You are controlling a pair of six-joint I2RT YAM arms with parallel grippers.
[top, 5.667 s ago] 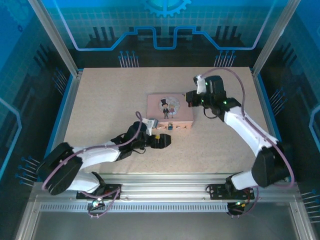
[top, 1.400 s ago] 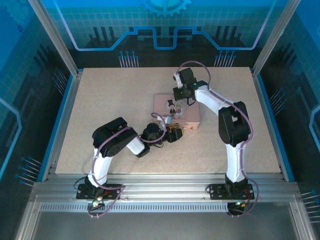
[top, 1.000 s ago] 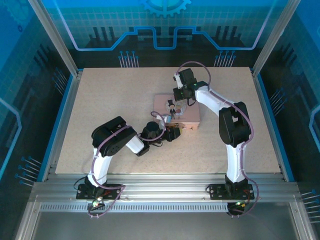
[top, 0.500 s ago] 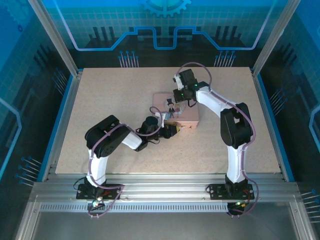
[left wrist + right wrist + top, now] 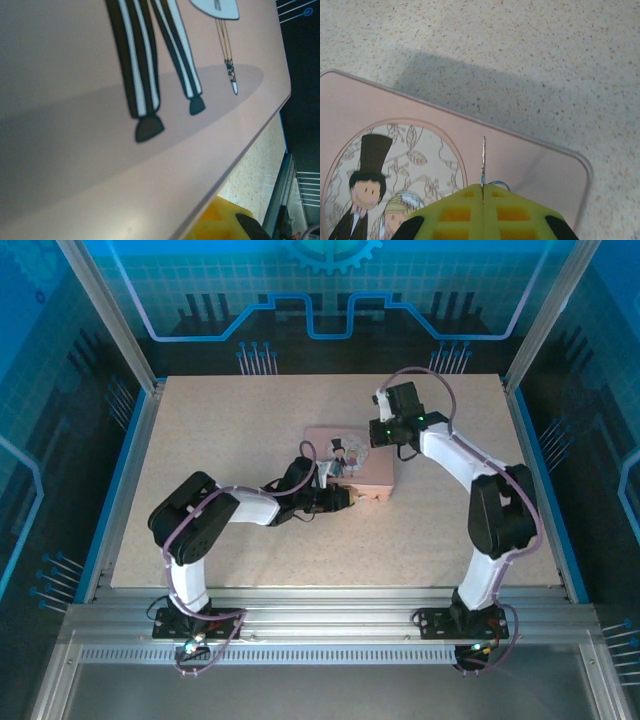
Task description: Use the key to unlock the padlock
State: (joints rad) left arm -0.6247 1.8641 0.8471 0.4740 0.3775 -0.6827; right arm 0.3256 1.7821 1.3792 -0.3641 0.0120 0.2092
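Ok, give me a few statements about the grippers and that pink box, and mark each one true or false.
1. The right gripper is shut on the key. True.
2. The pink box sits at the left edge of the table. False: it sits near the middle.
3. The box lid shows a figure in a top hat. True.
4. The left gripper is at the box's far side. False: it is at the near side.

Our left arm and right arm are white links between black joints. Mauve cables loop along them, green lights glow at the right wrist, and the finger pads are yellow, waffle-patterned.
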